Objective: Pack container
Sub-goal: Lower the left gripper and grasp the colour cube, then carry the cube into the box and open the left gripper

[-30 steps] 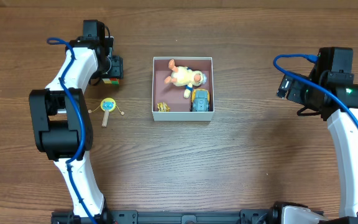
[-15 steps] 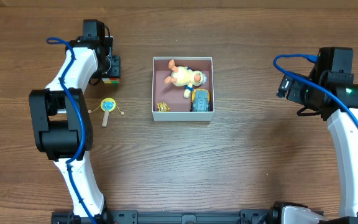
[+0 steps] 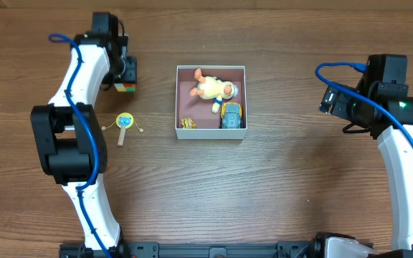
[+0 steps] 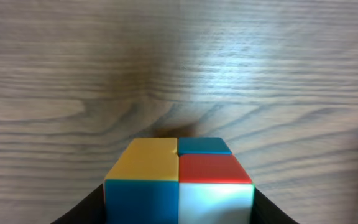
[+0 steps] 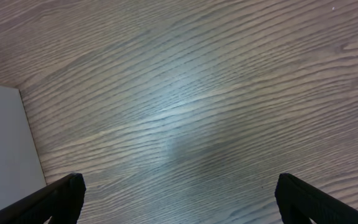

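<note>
White-walled and pink inside, the container (image 3: 211,134) sits mid-table (image 3: 278,186) between the two arms. It holds a yellow plush toy (image 3: 214,89), a yellow and blue toy car (image 3: 231,115) and a small yellow object (image 3: 188,123) in its near-left corner. At the far left, the left gripper (image 3: 126,80) pinches a multicoloured puzzle cube (image 4: 179,177), with a dark finger pressed against each side. A little rattle drum (image 3: 125,122) lies on the wood nearer the arm's base. The right gripper (image 5: 179,183) hangs over bare wood, well right of the container, its jaws spread wide and holding nothing.
</note>
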### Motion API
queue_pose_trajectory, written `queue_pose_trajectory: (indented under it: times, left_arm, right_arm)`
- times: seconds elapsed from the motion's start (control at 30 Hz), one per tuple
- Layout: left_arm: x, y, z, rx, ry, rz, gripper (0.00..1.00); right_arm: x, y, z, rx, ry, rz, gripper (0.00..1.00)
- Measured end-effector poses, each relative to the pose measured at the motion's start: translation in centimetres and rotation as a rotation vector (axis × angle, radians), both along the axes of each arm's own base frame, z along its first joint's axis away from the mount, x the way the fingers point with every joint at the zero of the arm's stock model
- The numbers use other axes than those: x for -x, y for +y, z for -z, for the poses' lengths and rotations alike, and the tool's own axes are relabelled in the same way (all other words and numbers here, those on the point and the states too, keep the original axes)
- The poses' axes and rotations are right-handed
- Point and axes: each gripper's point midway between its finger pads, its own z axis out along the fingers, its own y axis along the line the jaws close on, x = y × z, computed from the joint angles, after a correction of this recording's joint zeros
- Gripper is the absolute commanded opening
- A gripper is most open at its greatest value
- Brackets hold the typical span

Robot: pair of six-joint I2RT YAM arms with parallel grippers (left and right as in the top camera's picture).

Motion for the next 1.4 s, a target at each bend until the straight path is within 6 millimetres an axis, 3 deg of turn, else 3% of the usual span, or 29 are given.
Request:
queue_pose_trajectory:
  times: [0.2, 0.33, 0.43, 0.53, 0.67, 0.8, 1.03, 1.2, 1.4]
  left_arm:
    - [-1.4, -3.1, -6.1, 0.058, -0.072, 0.061, 0.47]
    - [-1.3, -8.5, -9.8, 0.134, -0.130, 0.169, 0.47]
    - [-0.3, -13.0, -11.3, 0.181, -0.147, 0.264, 0.47]
    - [1.2, -17.3, -11.6, 0.203, -0.132, 0.357, 0.47]
    - [3.5, -21.1, -11.2, 0.180, -0.093, 0.441, 0.47]
    - [6.6, -22.5, -10.3, 0.133, 0.001, 0.477, 0.47]
    - [10.0, -21.4, -9.4, 0.101, 0.152, 0.388, 0.48]
    - [10.6, -21.2, -9.0, 0.099, 0.187, 0.340, 0.48]
    - [11.0, -21.5, -6.4, 0.091, 0.211, 0.334, 0.48]
  right_arm:
    - [0.0, 0.0, 0.0, 0.000, 0.000, -0.001, 1.00]
    - [0.0, 0.0, 0.0, 0.000, 0.000, 0.000, 1.00]
    - [0.0, 0.0, 0.0, 0.000, 0.000, 0.000, 1.00]
    - [0.0, 0.0, 0.0, 0.001, 0.000, -0.001, 1.00]
    - [0.0, 0.0, 0.0, 0.000, 0.000, -0.001, 1.00]
    - [0.0, 0.0, 0.0, 0.000, 0.000, -0.001, 1.00]
    - [0.0, 0.0, 0.0, 0.000, 0.000, 0.000, 1.00]
    - [0.0, 0.0, 0.0, 0.001, 0.000, 0.000, 1.00]
    - [0.0, 0.0, 0.0, 0.000, 0.000, -0.001, 1.00]
